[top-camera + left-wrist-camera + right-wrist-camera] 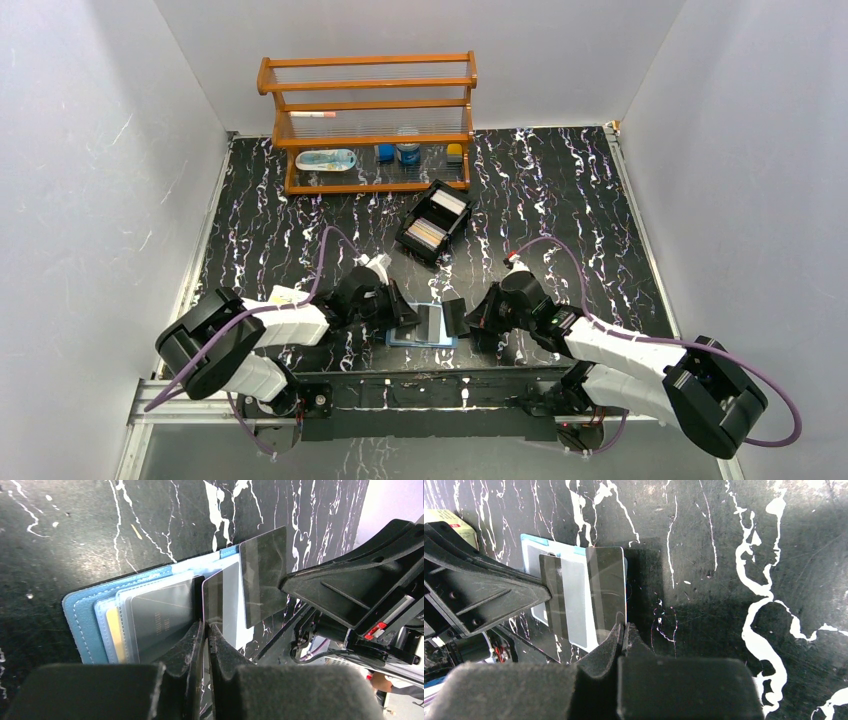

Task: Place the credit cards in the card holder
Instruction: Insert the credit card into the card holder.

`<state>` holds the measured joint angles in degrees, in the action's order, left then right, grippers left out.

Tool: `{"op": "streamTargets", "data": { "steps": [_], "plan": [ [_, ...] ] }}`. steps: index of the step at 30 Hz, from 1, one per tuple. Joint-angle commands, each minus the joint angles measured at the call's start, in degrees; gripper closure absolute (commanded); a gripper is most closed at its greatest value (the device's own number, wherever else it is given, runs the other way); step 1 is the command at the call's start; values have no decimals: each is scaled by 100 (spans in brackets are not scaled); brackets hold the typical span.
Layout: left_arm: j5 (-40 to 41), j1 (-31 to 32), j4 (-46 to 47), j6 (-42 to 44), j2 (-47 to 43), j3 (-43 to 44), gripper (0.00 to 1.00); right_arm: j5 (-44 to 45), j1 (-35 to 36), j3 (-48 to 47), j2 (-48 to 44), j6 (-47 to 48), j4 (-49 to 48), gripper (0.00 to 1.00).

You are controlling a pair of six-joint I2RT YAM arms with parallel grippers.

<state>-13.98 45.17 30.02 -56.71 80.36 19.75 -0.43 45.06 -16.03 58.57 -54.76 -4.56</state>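
your left gripper (206,626) is pinched almost shut on the near edge of a dark card (222,597). that card sits right at the pocket mouths of the open blue card holder (82,612), which lies flat on the table. in the left wrist view the pockets are left of the fingers, so i'd guess it slides that way. your right gripper (623,629) is clamped on a second card (606,585) that overlaps the holder's right side and crowds you.
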Motion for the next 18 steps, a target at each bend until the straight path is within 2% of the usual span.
{"op": "streamTargets", "data": {
  "steps": [1, 8, 11, 14, 18],
  "plan": [
    [321, 214, -354, 205, 134, 151, 94, 32, 3, 101, 39, -7, -27, 100],
    [343, 394, -274, 196, 481, 344, 90, 21, -4, 139, 7, -41, -116, 100],
    [541, 402, -434, 181, 357, 298, 85, -43, 1, 115, -149, -90, -125, 100],
    [807, 403, -807, 202, 104, 296, 80, 85, -2, -66, -555, -69, 304, 100],
    [888, 399, -1066, 230, -106, 337, 68, 226, 2, -198, -1229, -20, 867, 100]
  ]
}}
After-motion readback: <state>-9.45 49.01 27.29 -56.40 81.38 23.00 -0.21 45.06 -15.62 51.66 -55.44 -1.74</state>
